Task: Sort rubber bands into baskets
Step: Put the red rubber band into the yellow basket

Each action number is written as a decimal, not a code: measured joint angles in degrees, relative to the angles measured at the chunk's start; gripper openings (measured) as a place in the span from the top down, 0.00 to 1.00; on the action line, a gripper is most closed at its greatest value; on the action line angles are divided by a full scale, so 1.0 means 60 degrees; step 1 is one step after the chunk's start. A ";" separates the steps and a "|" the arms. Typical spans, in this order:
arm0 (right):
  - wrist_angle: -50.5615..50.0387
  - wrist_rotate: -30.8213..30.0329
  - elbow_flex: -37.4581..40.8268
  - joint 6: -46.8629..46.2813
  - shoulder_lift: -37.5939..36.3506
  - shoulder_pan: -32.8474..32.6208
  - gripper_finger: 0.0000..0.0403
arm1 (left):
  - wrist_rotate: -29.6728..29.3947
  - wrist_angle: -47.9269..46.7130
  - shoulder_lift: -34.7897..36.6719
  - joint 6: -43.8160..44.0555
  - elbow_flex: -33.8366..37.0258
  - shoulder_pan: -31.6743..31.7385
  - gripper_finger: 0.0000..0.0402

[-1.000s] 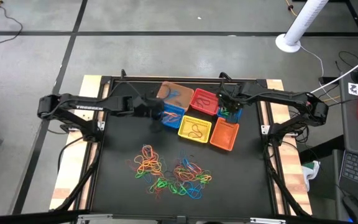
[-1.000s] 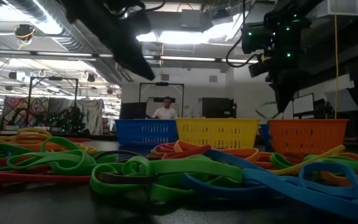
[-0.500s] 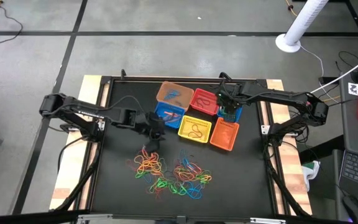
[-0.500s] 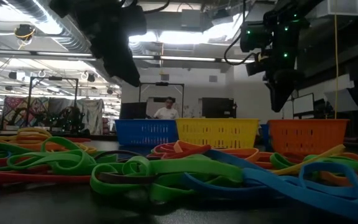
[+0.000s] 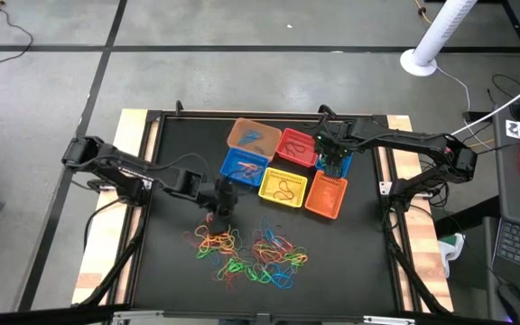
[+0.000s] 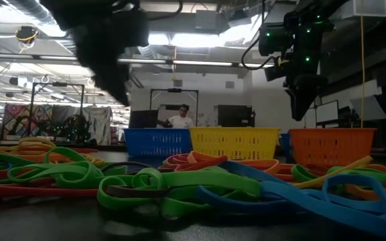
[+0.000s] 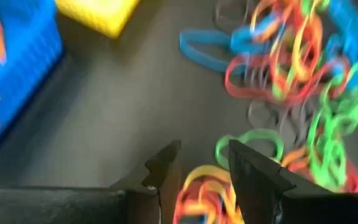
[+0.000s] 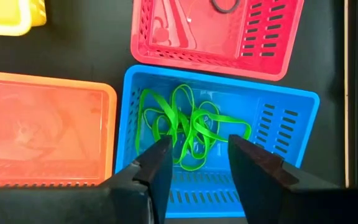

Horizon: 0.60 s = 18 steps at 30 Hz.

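Left wrist view: left pincer (image 7: 201,171) spread, empty, rubber bands (image 7: 291,93) just ahead.
Risk: tangled heap, several may lift together.
Right pincer (image 8: 197,155): spread over blue basket (image 8: 284,112), green bands dropped below.

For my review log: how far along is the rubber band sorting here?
Partly done. Green bands lie in the blue perforated plastic basket under the open right gripper. The open, empty left gripper hangs over the mixed pile of coloured rubber bands on the black table, which is left to sort.
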<state>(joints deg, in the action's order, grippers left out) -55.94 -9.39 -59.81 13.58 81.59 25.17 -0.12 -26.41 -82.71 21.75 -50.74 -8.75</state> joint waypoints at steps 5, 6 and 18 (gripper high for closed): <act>0.0049 -0.0002 -0.0002 0.0000 0.0000 0.0000 0.61 | -0.0004 -0.0734 -0.0031 -0.0008 0.0121 -0.0405 0.68; 0.0071 0.0000 0.0000 0.0000 0.0002 0.0000 0.61 | -0.0004 -0.0748 -0.0038 -0.0062 0.0197 -0.0473 0.68; 0.0426 0.0003 0.0000 0.0000 0.0002 -0.0004 0.61 | -0.0863 0.0915 -0.0089 -0.0137 0.1505 -0.0599 0.68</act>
<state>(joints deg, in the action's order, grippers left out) -53.39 -9.37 -59.81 13.58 81.60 25.15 -5.30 -20.93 -83.24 20.92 -41.71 -12.34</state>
